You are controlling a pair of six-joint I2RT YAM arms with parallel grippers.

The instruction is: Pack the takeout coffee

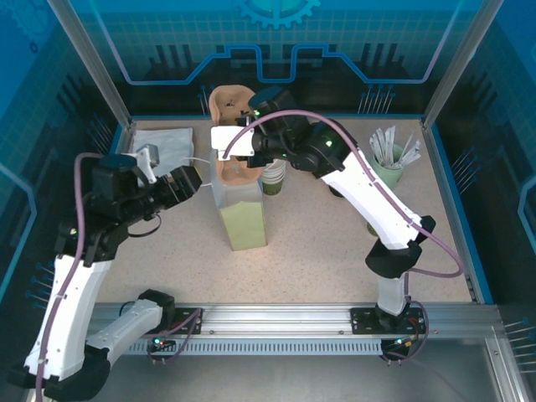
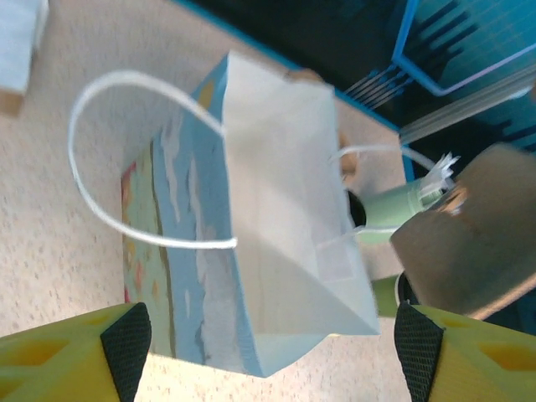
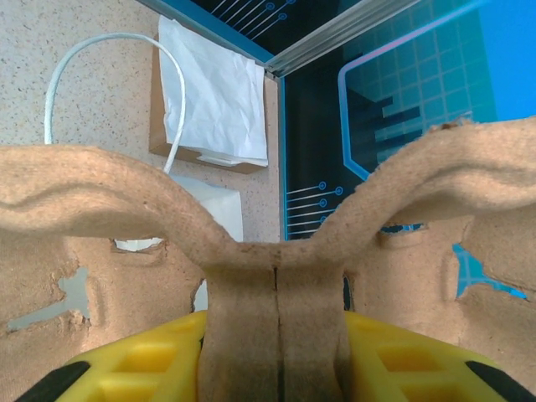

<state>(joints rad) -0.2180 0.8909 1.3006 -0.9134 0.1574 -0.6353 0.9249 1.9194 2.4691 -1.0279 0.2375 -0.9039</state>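
Gripping carrier [image 3: 276,276], right fingers [image 3: 134,373] seemingly hide bag [image 1: 244,219] mouth.

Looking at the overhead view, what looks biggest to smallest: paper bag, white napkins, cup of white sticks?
1. paper bag (its height brings it nearer the camera, flattering it)
2. white napkins
3. cup of white sticks

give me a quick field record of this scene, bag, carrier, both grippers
bag: paper bag upright mid-table
carrier: brown pulp cup carrier held over the bag's top
right gripper: shut on the carrier's centre spine
left gripper: open, at the bag's handle side
behind bag: stack of green cups
far right: cup of white sticks
far left: napkins
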